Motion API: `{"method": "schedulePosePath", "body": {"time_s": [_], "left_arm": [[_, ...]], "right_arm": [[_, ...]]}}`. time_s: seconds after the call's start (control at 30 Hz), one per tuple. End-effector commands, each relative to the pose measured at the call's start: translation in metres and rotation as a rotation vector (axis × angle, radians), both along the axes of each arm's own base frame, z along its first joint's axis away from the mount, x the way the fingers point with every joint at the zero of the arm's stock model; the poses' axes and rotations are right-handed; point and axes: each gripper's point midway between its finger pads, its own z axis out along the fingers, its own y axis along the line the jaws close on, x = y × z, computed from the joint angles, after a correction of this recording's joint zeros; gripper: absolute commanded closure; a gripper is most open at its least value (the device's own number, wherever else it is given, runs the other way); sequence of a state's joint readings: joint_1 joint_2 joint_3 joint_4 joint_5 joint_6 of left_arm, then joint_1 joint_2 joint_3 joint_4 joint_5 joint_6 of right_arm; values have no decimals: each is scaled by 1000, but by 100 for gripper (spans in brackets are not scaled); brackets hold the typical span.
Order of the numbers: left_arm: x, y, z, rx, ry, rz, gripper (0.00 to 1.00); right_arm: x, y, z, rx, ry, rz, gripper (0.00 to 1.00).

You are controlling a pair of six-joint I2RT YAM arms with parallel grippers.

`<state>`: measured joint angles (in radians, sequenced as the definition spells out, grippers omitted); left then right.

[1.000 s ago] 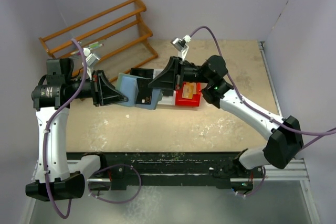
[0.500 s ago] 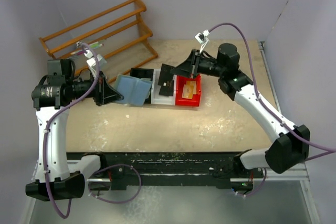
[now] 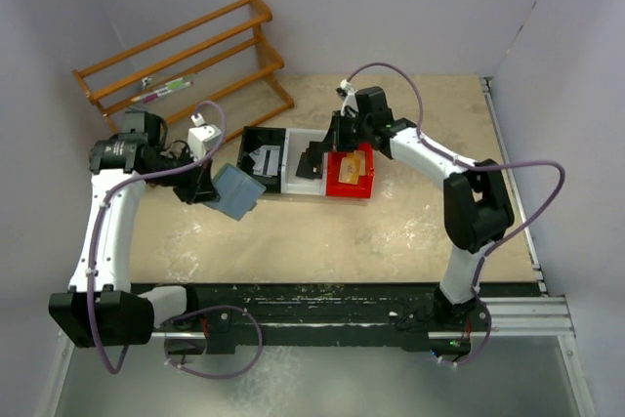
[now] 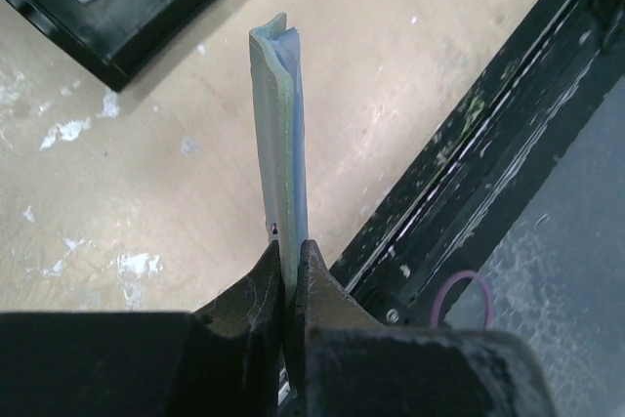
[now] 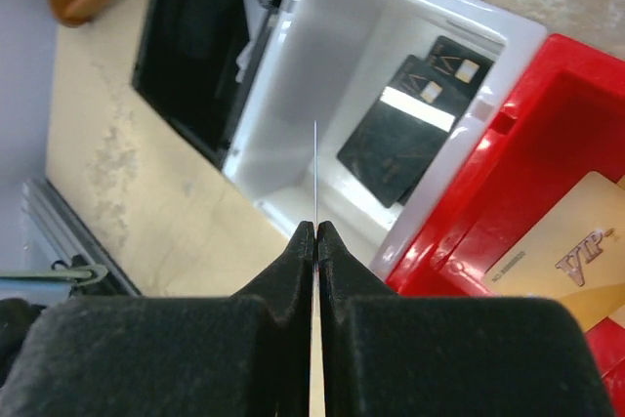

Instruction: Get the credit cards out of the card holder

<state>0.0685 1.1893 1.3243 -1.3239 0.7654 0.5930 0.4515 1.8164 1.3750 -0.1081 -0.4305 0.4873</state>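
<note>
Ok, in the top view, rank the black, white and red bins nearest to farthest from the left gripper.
1. Black bin, left end of the row, next to the left gripper.
2. White bin, middle.
3. Red bin, right end.

Three bins. Two black cards, at least two gold cards, one edge-on card in right gripper. One holder, one rack.

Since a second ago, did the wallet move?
Yes. The card holder, pinched in the left gripper, has swung left and toward the arms' bases, away from the black bin.
</note>
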Motion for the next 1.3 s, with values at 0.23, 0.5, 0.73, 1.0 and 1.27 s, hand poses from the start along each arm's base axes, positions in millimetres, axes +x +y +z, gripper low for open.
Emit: {"method": "schedulePosePath", "body": {"time_s": [0.23,0.5,0.73,1.0,1.27], "left_arm": [[20,15,-107,342,49,-153,100],[39,12,-146,538,-65,-199,100],[46,9,-157,633,-162,-207,90],[24,-17,-114,467,-191,-268,50],[-22,-35,-89,307,-141,-370,49]], "right_arm": [[39,14,4,-17,-81,-3,100],[43,10,-8,-57,-83,-9,100],[44,4,-11,-93,-94,-19,91],[49,-5,6,-108,-147,-73,81],[35,-28,42,-122,-202,-160,67]]}}
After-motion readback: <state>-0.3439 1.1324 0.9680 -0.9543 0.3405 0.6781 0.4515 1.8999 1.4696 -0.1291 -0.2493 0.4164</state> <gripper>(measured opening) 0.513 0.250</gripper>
